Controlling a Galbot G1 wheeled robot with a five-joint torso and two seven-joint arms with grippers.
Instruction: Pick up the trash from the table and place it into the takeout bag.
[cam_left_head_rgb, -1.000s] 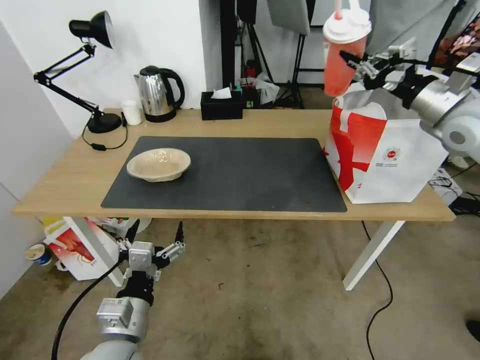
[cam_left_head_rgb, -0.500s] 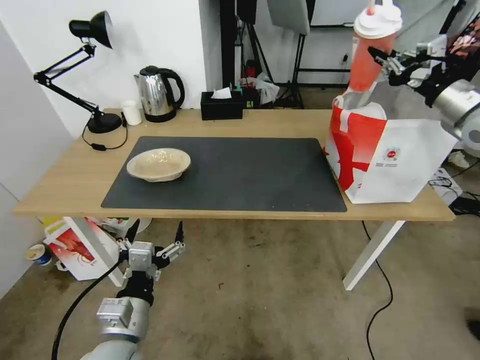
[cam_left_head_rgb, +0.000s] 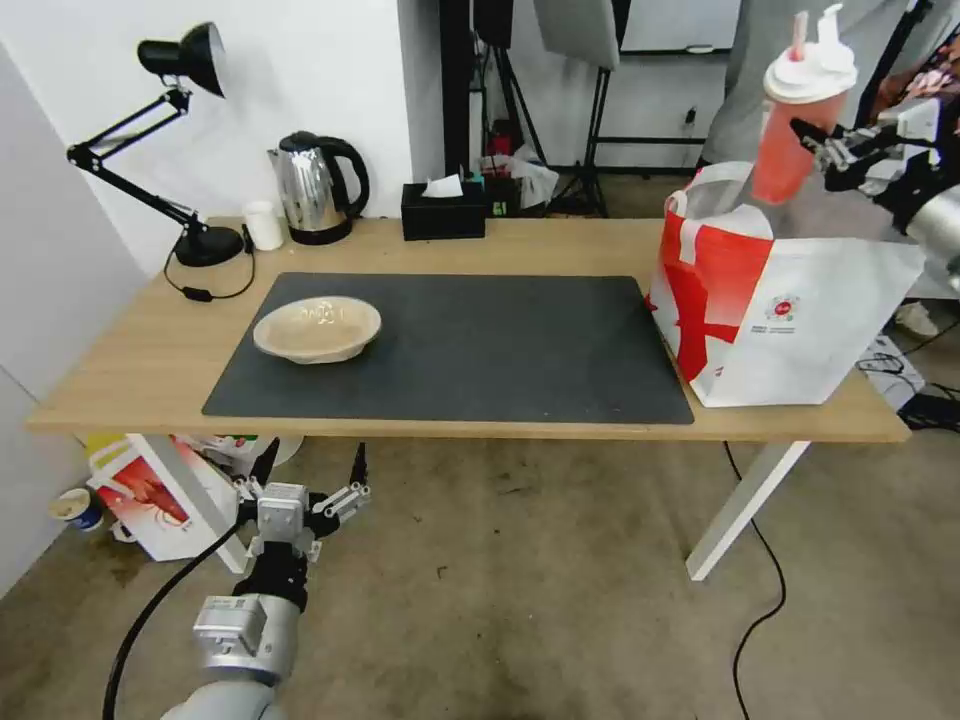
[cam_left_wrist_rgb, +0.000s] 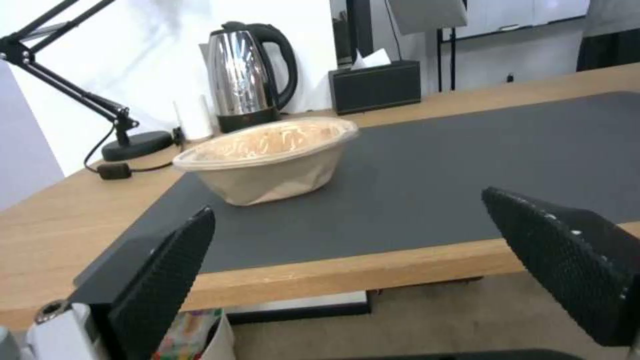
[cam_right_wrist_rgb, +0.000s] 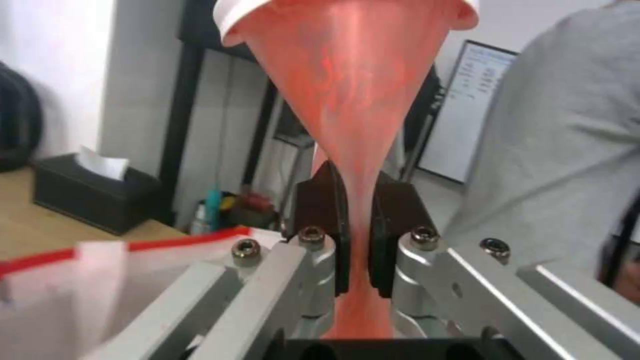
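Observation:
My right gripper (cam_left_head_rgb: 812, 143) is shut on the red drink cup (cam_left_head_rgb: 796, 118) with its white lid, holding it in the air above the open top of the takeout bag (cam_left_head_rgb: 775, 300). In the right wrist view the black fingers (cam_right_wrist_rgb: 327, 210) squeeze the cup (cam_right_wrist_rgb: 353, 90) thin, with the bag's red-edged rim (cam_right_wrist_rgb: 100, 260) below. The bag stands at the right end of the table (cam_left_head_rgb: 110, 370). The shallow tan bowl (cam_left_head_rgb: 317, 328) sits on the left of the dark mat (cam_left_head_rgb: 500, 350). My left gripper (cam_left_head_rgb: 308, 470) hangs open below the table's front edge; its wrist view faces the tan bowl (cam_left_wrist_rgb: 267, 157).
A desk lamp (cam_left_head_rgb: 180, 140), a small white cup (cam_left_head_rgb: 264, 225), a steel kettle (cam_left_head_rgb: 315, 187) and a black tissue box (cam_left_head_rgb: 443, 208) line the table's back edge. A crayfish-printed box (cam_left_head_rgb: 160, 495) lies on the floor under the left end. A person in grey stands behind the bag.
My right gripper has carried the drink cup to the right, from beside the bag's left edge to over its open top. The left arm has not moved.

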